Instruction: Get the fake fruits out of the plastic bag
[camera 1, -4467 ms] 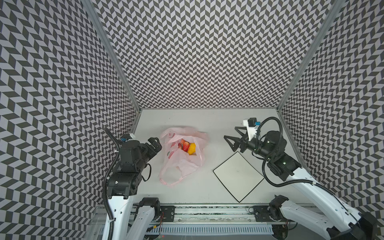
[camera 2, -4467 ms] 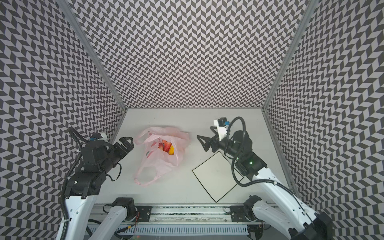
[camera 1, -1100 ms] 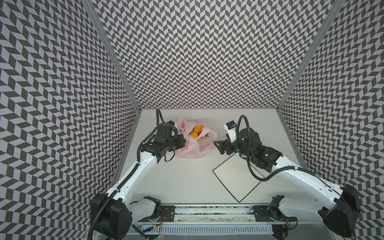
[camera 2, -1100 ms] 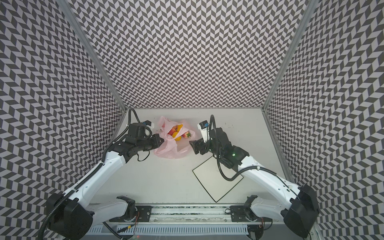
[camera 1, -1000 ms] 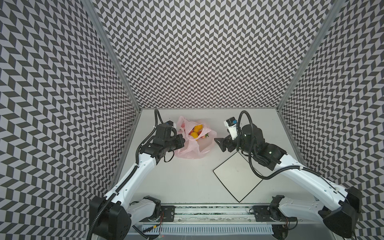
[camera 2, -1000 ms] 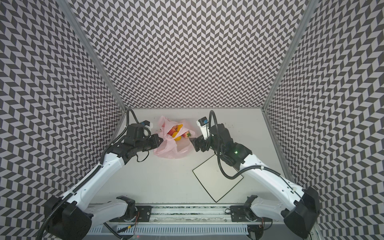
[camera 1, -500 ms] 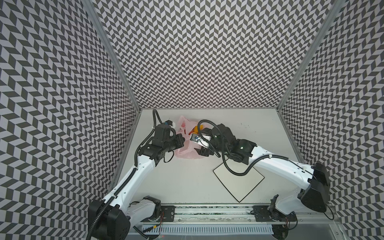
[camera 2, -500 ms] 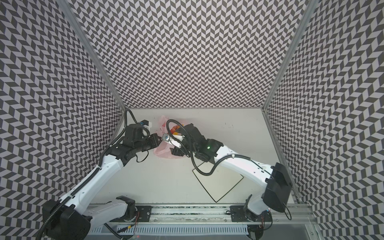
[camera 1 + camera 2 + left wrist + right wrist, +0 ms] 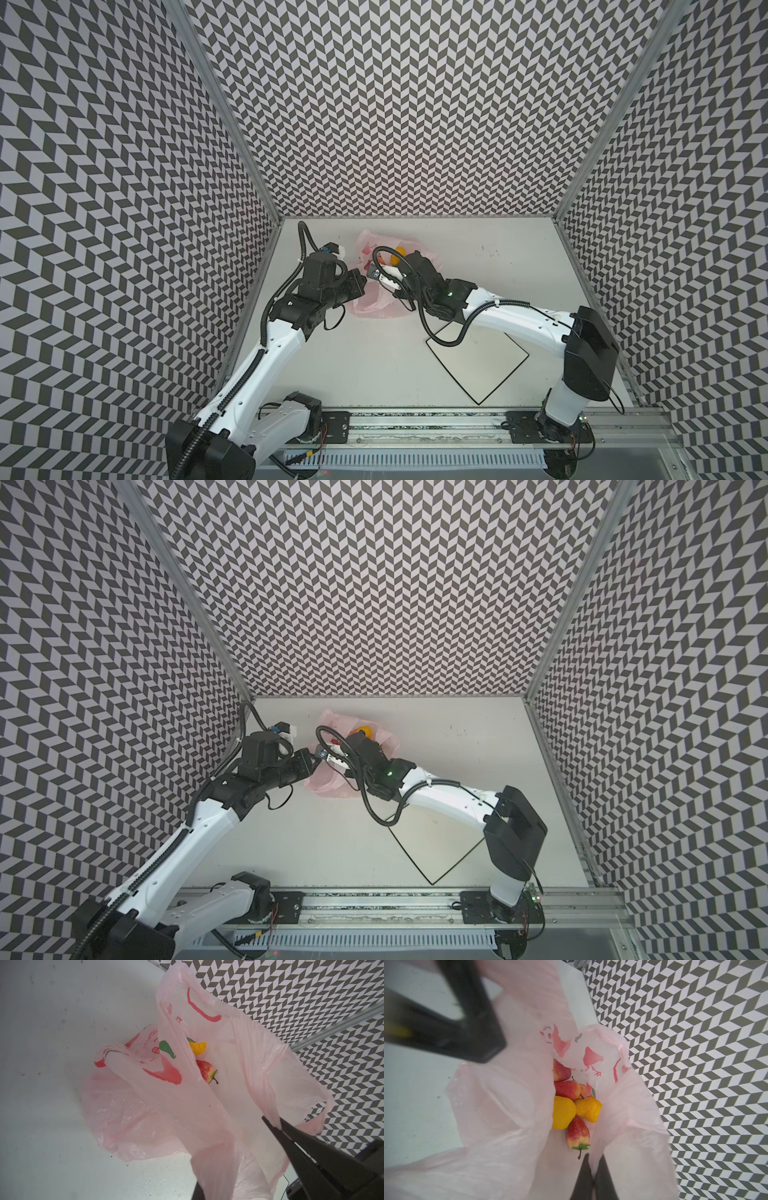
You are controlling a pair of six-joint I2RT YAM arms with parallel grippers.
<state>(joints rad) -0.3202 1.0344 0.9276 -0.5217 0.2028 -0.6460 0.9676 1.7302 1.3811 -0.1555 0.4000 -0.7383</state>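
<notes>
The right arm (image 9: 498, 328) has swung in over the bag's mouth since a second ago, and the right jaws, wide apart then, are now together. Nearest, the white black-edged board (image 9: 478, 365) lies flat and bare on the bench (image 9: 353, 374). Beyond it the plastic bag (image 9: 374, 307) sits slumped toward the bench's far side, between the two arms. The left jaws are clamped on a pleated loop handle (image 9: 268, 1101), holding that side up. The right jaws appear to pinch a fold of film at the mouth, well above a strawberry (image 9: 578, 1132). The film is thin, crinkled, translucent pink with red print. Inside, the fake fruits (image 9: 564, 1113) huddle together, touching: glossy red strawberries and two yellow, dimpled pear shapes. The step in hand looks like opening the bag. Next, the mouth must be spread or tipped without the slack film slipping free.
</notes>
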